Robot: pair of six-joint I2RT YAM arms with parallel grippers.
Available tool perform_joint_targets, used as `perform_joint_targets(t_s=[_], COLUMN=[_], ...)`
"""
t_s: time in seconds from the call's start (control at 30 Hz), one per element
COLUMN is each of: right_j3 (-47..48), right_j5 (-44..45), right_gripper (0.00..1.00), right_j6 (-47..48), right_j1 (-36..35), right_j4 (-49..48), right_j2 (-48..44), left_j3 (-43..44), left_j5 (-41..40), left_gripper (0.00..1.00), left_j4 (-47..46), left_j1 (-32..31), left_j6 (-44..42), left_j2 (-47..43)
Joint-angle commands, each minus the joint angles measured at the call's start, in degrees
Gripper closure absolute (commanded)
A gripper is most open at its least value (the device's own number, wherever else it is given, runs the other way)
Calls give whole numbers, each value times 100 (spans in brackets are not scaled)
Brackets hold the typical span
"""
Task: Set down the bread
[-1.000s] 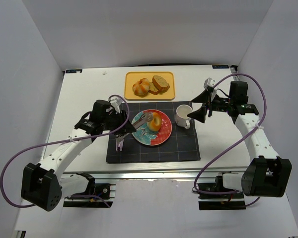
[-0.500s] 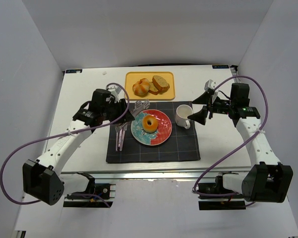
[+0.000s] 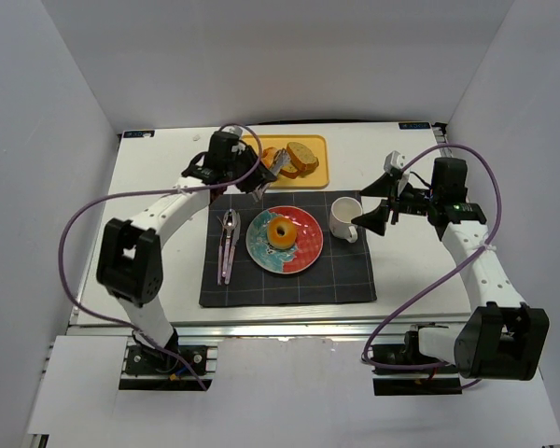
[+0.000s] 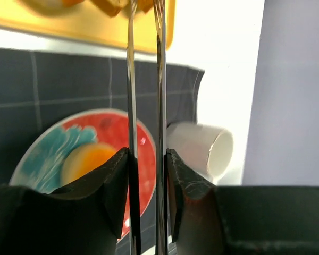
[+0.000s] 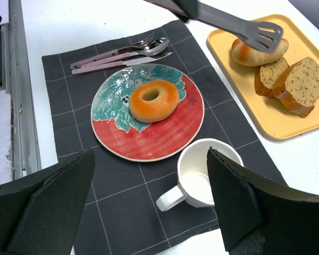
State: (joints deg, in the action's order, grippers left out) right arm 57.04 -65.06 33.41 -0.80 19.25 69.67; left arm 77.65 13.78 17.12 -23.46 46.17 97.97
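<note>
The ring-shaped bagel [image 3: 282,231] lies on the red and teal plate [image 3: 304,254]; it also shows in the right wrist view [image 5: 154,100] and, blurred, in the left wrist view [image 4: 87,162]. Tan slices [image 3: 301,157] [image 5: 292,85] and a round roll [image 5: 258,53] lie on the yellow tray [image 3: 317,177]. My left gripper [image 3: 252,177] [image 4: 147,154] is shut on grey tongs [image 5: 239,26] [image 4: 159,79], whose tips hover over the roll. My right gripper [image 3: 378,198] [image 5: 150,154] is open and empty, just right of the mug.
A white mug [image 3: 343,219] [image 5: 207,172] stands on the dark placemat [image 3: 336,271] right of the plate. A fork, spoon and knife [image 3: 228,245] [image 5: 119,53] lie on the mat left of the plate. The tray sits behind the mat.
The tongs were at the bagel on the plate; my left arm has lifted them off and swung back over the tray. The bagel stays on the plate. The right arm barely moved.
</note>
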Motion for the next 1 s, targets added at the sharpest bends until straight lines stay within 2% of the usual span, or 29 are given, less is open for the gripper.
perform_joint_targets(t_s=[0.0,0.3,0.6,0.97], right_j3=[-105,-245,-281,-342], right_j5=[-192,-156,-165,-174], right_gripper=[11,11,11,11], right_j6=[-142,-168,-229,-221], right_j1=[10,10,9,10], right_j4=[-377,-536,-632,-659], right_j2=[-15,-15,20,3], left_j3=[637,1007,1253,1235], left_j5=[-7,257,265,309], left_gripper=[57,49,48,47], left_j4=[-280,-254,-7,-358], left_j1=[-79,-141,-150,-167], left_j6=[691,1025,964,1236], left_j2=[291,969,1329,1461])
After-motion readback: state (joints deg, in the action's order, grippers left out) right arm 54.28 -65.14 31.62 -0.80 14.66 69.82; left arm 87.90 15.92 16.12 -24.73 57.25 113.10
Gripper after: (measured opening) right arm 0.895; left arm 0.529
